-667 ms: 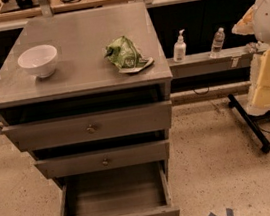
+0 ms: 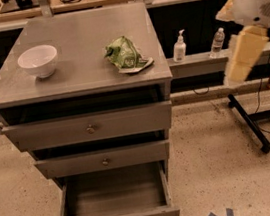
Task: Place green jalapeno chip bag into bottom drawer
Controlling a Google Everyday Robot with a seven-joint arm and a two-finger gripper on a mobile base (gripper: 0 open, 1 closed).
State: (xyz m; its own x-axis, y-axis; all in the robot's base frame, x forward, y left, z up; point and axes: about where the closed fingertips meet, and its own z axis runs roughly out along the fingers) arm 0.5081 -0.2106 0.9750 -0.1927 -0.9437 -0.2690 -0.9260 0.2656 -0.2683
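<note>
The green jalapeno chip bag (image 2: 127, 55) lies crumpled on the right part of the grey cabinet top (image 2: 79, 37). The bottom drawer (image 2: 113, 196) is pulled open and its grey box holds nothing. The two taller drawers above it are shut. My arm hangs in from the upper right, and my gripper (image 2: 236, 72) is its cream-coloured end. It is held in the air to the right of the cabinet, well apart from the bag and about level with the cabinet top.
A white bowl (image 2: 38, 59) sits on the left of the cabinet top. A white pump bottle (image 2: 179, 47) and a water bottle (image 2: 217, 43) stand on a ledge to the right. A black stand base (image 2: 251, 125) lies on the floor at right.
My arm and gripper have moved a little left, toward the cabinet. The bag, bowl and drawers have not moved.
</note>
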